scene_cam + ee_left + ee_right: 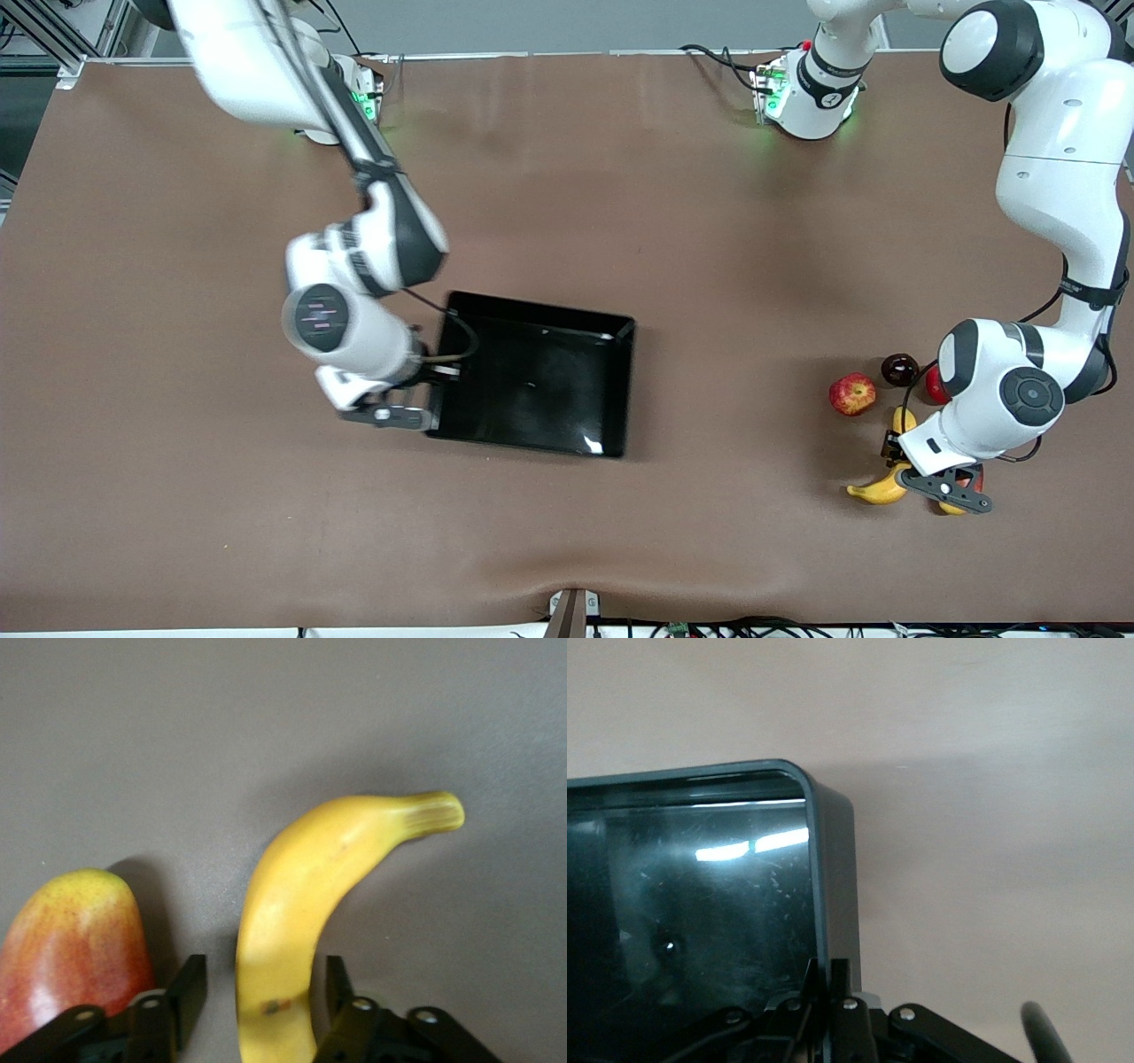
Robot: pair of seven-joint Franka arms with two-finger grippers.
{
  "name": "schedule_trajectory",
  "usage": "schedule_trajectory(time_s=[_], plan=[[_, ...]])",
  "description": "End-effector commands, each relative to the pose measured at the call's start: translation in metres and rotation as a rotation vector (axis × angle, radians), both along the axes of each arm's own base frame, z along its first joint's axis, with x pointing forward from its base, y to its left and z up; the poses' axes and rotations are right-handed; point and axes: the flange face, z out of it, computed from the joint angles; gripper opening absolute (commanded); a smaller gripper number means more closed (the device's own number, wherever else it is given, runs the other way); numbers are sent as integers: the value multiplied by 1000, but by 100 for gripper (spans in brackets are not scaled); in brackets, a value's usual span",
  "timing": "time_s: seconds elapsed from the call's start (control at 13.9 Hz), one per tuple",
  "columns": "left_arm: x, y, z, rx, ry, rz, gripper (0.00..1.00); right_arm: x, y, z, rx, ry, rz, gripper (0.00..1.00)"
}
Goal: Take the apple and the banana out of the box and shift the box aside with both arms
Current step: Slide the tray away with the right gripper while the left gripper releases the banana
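The black box (622,390) is held up over the brown table near the middle. My right gripper (434,379) is shut on the box's wall at the end toward the right arm; in the right wrist view its fingers (830,979) pinch that wall (833,868). The yellow banana (877,489) lies near the left arm's end of the table. My left gripper (897,454) is low over it, open. In the left wrist view the gripper (263,992) has a finger on each side of the banana (301,895), with a gap at each. The apple (852,393) sits farther from the front camera than the banana.
A red-and-yellow mango (71,957) lies beside the banana, mostly under the left hand in the front view (955,508). A dark round fruit (899,369) and a plain red fruit (933,386) sit beside the apple. The box holds nothing.
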Motion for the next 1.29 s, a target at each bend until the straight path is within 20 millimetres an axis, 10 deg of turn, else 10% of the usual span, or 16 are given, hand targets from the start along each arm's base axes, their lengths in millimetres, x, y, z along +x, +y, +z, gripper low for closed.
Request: schedule_trajectory(time_s=[0.0, 0.79, 1.01, 1.22], plan=[[-2, -6, 40, -1, 12, 26, 100, -7, -57, 31, 25, 14, -25, 0], [-41, -32, 219, -13, 109, 274, 100, -44, -415, -15, 124, 22, 190, 0], [-56, -40, 250, -63, 145, 330, 100, -64, -468, -34, 121, 21, 99, 0], [-65, -60, 272, -74, 144, 388, 100, -82, -476, -77, 78, -31, 87, 0]])
